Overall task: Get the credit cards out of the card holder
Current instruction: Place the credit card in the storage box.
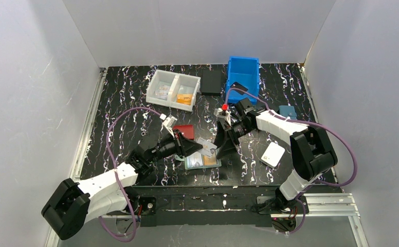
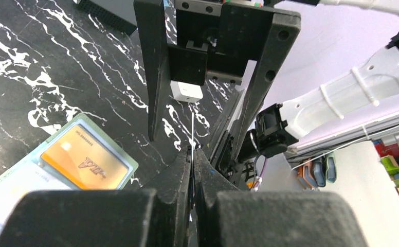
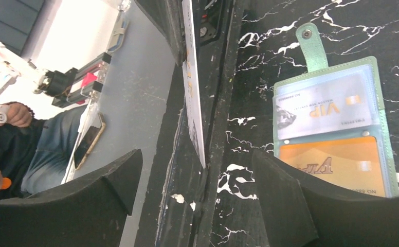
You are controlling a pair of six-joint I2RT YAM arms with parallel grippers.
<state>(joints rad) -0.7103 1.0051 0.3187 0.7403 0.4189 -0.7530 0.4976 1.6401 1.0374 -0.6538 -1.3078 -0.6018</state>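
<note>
The sage-green card holder (image 1: 203, 161) lies open on the black marbled table, just in front of both grippers. Its clear pockets show a light credit card (image 3: 321, 109) and an orange one (image 3: 336, 165); the orange card (image 2: 84, 160) also appears in the left wrist view. My left gripper (image 1: 192, 147) is shut on another pale credit card (image 1: 206, 146), held above the holder and seen edge-on (image 2: 193, 131). My right gripper (image 1: 224, 143) stands open, its fingers (image 2: 155, 72) on either side of that card's far end (image 3: 192, 92) without touching it.
A white divided tray (image 1: 161, 82) with cards and a blue bin (image 1: 243, 77) stand at the back, a black pad (image 1: 211, 82) between them. A red wallet (image 1: 183, 131) lies behind the left gripper. A white box-like device and a teal item (image 1: 288, 111) lie right.
</note>
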